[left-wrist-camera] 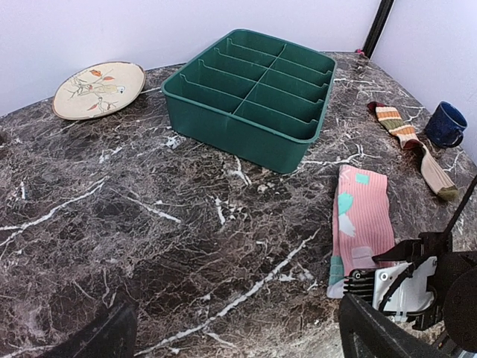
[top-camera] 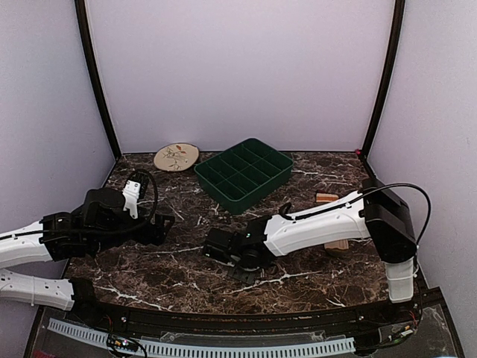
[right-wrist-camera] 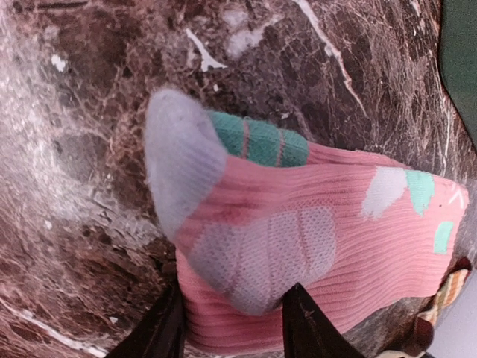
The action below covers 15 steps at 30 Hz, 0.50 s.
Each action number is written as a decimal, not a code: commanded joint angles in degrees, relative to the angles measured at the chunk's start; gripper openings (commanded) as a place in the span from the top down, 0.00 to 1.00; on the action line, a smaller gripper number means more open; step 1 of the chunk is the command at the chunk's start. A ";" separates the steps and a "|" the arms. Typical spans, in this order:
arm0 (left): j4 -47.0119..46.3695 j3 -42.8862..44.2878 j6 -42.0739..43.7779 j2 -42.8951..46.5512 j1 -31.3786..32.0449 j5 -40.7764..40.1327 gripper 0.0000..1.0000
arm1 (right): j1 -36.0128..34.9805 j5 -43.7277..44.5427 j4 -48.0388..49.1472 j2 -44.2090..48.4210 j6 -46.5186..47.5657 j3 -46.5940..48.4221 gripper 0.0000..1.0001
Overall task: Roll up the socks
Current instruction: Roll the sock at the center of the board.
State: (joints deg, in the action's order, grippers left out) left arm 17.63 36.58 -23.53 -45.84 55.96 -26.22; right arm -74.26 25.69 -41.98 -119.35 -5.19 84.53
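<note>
The pink sock [left-wrist-camera: 363, 212] lies stretched out flat on the bench [left-wrist-camera: 149, 224], just in front of the green tray's [left-wrist-camera: 246, 127] near corner, and no turn of a roll shows in it yet. Only its grey toe end looks bunched and slightly raised. That is where the right hand [right-wrist-camera: 235, 328] is: its two dark fingers have the sock's edge between them, fabric filling the gap, so it appears to be closing on the toe. How firm that pinch will be I cannot tell.

The tan sock [left-wrist-camera: 406, 134] with the striped cuff lies loose and unrolled further back, well apart from the pink one, beside a blue mug [left-wrist-camera: 446, 123].

The left hand [left-wrist-camera: 238, 339] hovers well above bare bench with its fingers spread wide, holding nothing.

I judge the task barely begun — the first sock is being taken at the toe, and both rolls remain to be made. A patterned plate [left-wrist-camera: 59, 104] sits at the far left.
</note>
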 commanded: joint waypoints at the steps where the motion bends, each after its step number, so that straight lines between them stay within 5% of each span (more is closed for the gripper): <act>1: -1.26 -1.05 0.84 -0.33 -0.49 -0.84 0.04 | 1.32 -5.08 -1.25 -0.63 -0.22 -2.40 0.60; 6: -1.77 -1.30 1.23 -0.98 -0.51 -0.15 0.04 | 2.91 -10.38 -0.08 0.45 -0.33 -3.23 0.69; 15: -2.65 -1.84 1.95 -1.00 -0.56 0.48 0.03 | 7.13 -20.79 -0.13 2.90 -2.44 -3.94 1.00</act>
State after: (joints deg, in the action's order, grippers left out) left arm 16.32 35.53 -22.50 -46.89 55.77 -26.11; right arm -68.71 11.07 -39.81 -116.92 -6.59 82.28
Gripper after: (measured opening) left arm 0.967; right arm 0.047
